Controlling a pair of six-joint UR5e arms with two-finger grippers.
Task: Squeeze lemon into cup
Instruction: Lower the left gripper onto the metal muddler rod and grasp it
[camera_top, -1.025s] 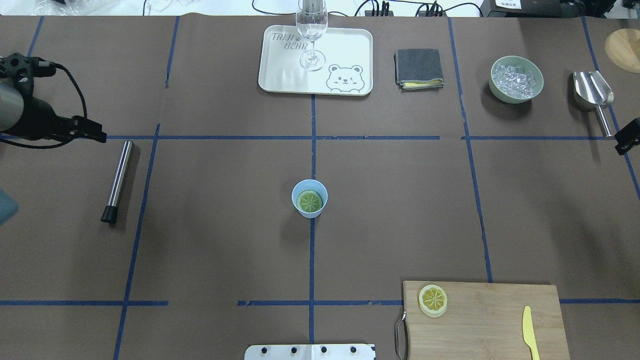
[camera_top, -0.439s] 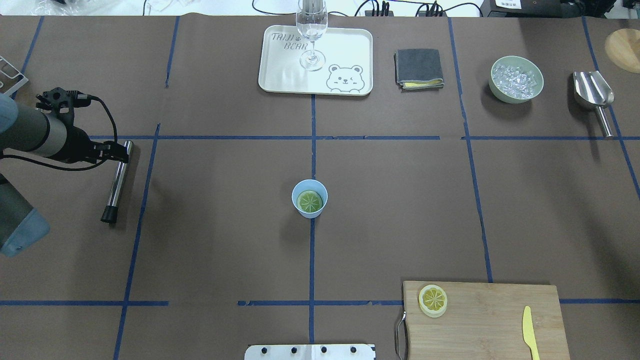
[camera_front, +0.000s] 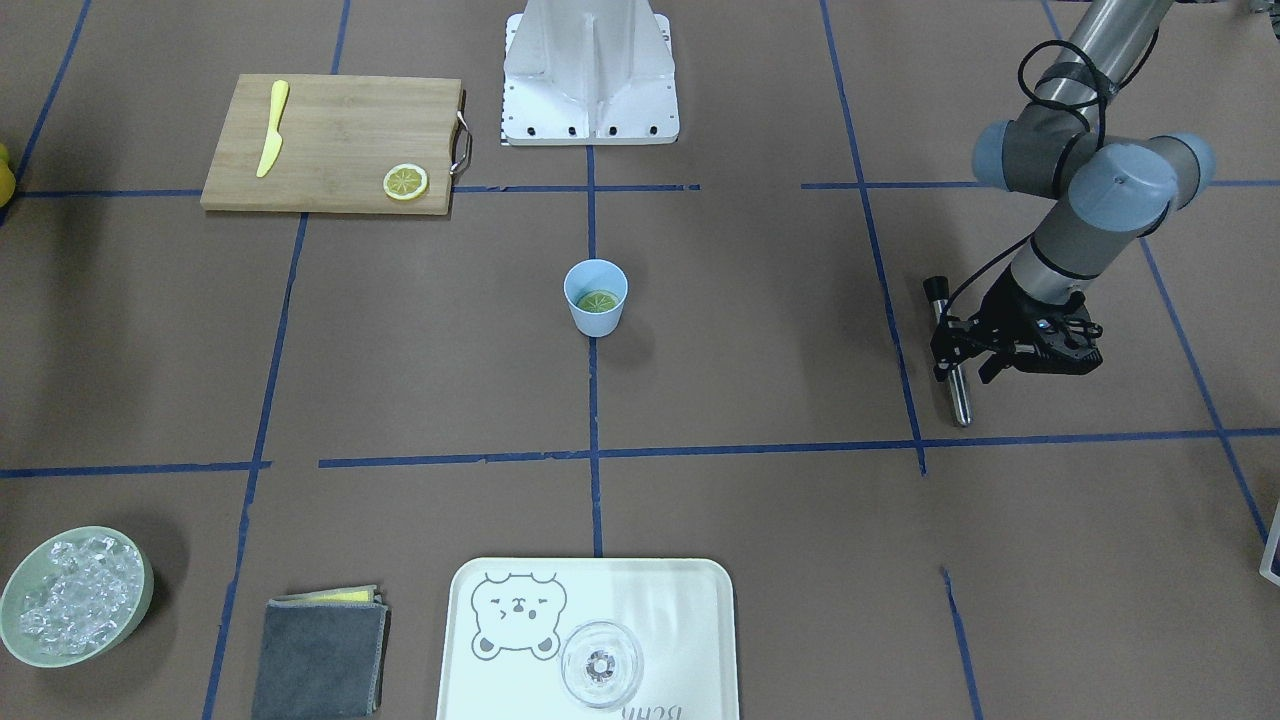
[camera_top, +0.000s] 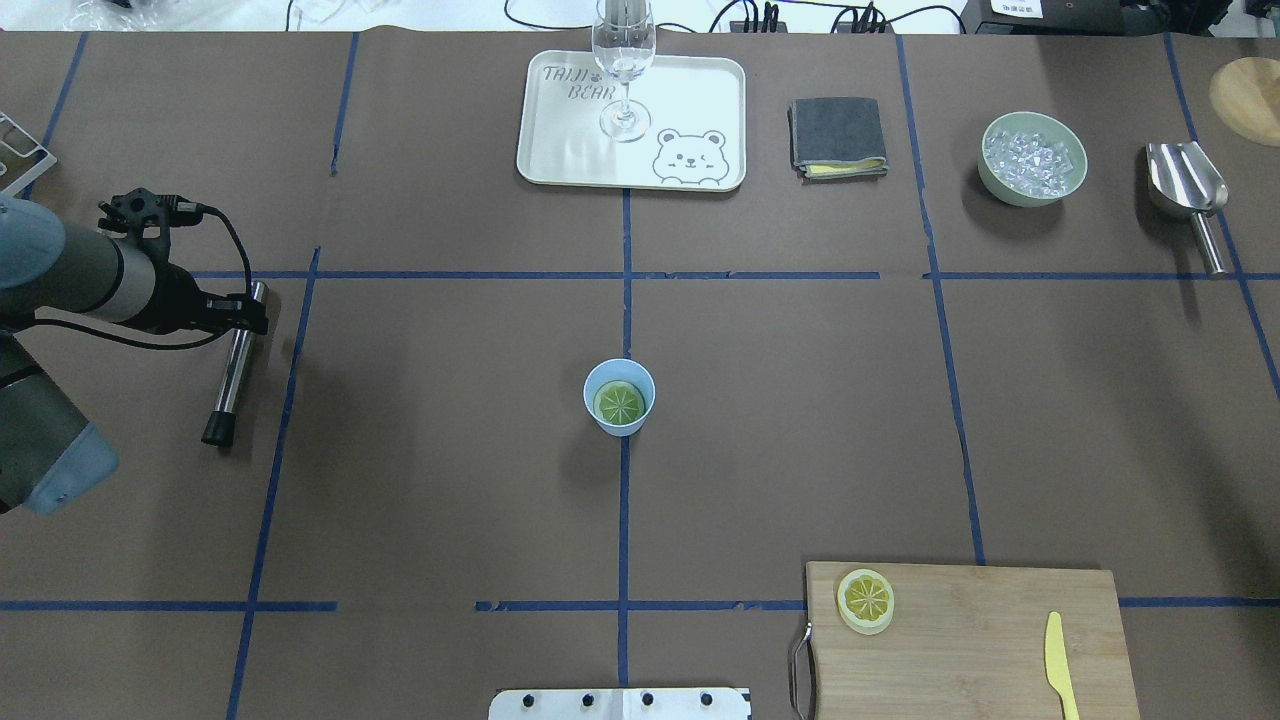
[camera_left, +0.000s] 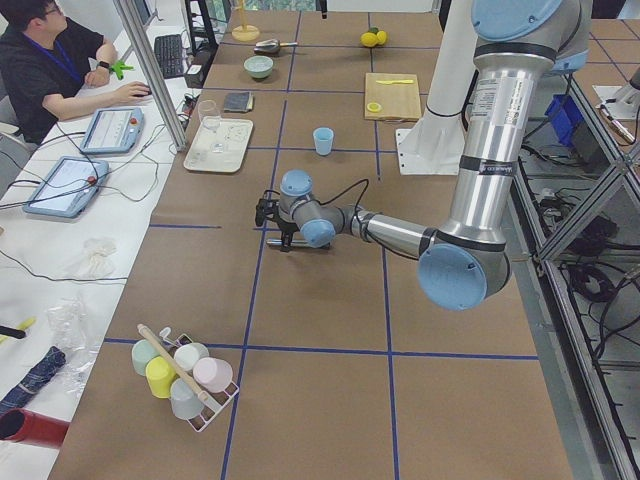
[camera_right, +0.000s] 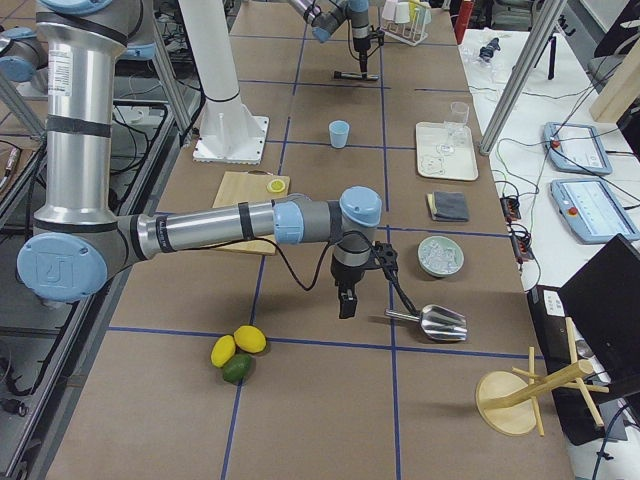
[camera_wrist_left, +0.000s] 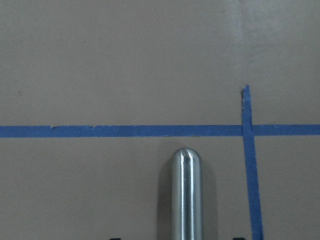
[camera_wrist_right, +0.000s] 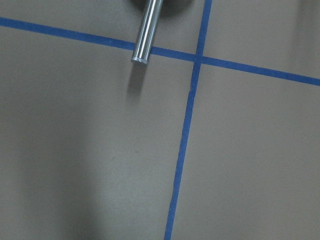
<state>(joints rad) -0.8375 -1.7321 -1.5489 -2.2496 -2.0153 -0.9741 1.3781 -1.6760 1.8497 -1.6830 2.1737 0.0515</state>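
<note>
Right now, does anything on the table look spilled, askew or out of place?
Nothing is spilled or knocked over. One oddity: a whole lemon slice lies inside the light-blue cup, while a yellower one sits on the cutting board. The left gripper hangs open over the steel muddler, far from the cup.

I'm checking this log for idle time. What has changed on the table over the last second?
The left gripper came down to the steel rod and now hangs over its rounded end, jaws apart. The right gripper has left the overhead view's right edge. The rod, the cup and the lemon slice in it stayed put.
</note>
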